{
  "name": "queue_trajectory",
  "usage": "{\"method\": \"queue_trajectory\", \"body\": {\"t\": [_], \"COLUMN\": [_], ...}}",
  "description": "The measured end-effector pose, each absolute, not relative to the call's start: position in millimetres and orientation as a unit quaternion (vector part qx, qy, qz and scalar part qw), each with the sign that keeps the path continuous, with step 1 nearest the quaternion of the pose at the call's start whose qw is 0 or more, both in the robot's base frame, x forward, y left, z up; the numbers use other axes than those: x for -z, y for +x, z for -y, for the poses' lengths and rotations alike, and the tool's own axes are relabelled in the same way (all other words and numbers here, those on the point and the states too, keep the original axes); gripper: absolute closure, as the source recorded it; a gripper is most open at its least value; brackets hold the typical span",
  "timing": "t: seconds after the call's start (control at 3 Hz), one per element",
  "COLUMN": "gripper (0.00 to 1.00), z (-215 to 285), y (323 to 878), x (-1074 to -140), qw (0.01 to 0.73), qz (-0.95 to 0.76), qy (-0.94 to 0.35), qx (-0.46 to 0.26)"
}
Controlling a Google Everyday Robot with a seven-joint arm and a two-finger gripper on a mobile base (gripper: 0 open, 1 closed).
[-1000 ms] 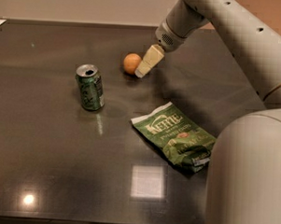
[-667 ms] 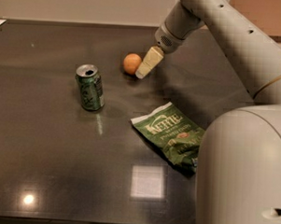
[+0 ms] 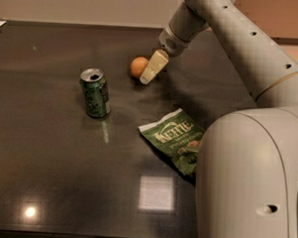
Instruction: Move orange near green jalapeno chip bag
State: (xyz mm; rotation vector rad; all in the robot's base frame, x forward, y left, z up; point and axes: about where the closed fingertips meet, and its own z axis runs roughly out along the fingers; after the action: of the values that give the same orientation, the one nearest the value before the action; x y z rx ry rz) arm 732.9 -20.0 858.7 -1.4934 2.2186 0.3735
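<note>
Change since 0.7 s ago: the arm [image 3: 250,185] has swung its thick lower segment further into view from the right and now hides more of the right end of the green jalapeno chip bag [image 3: 172,137]. The hand [image 3: 150,72] has edged slightly toward the orange [image 3: 138,67]. Orange, bag and green soda can [image 3: 95,93] lie where they were on the tabletop [image 3: 48,161].

Orange: just beside the hand, on its view-left side, resting on the far part of the tabletop. The hand's pale tip overlaps the fruit's right edge in view; cannot tell whether they touch.

Hand: low over the tabletop, tilted, tip pointing down and to view-left. Cannot tell whether it is open or closed; the orange does not look gripped.

Chip bag: nearer the camera than the hand and a little to its view-right, well apart from the orange. Lies flat, white lettering up, one white sealed end toward the can.

Soda can: upright, top opened, to view-left of the hand and nearer the camera, apart from the orange. It stands left of the line from orange to bag, not on it
</note>
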Motion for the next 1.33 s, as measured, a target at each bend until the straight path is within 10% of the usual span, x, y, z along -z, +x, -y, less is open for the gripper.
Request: {"method": "queue_trajectory", "body": {"t": [1.0,1.33], "gripper": [0.00,0.16], "z": [-9,-10], "y": [739,741], "x": [-856,-852], "qw": [0.221,0.215], "qz": [-0.787,-0.789], "qy": [-0.555,-0.555], "qx": [-0.155,-0.155]}}
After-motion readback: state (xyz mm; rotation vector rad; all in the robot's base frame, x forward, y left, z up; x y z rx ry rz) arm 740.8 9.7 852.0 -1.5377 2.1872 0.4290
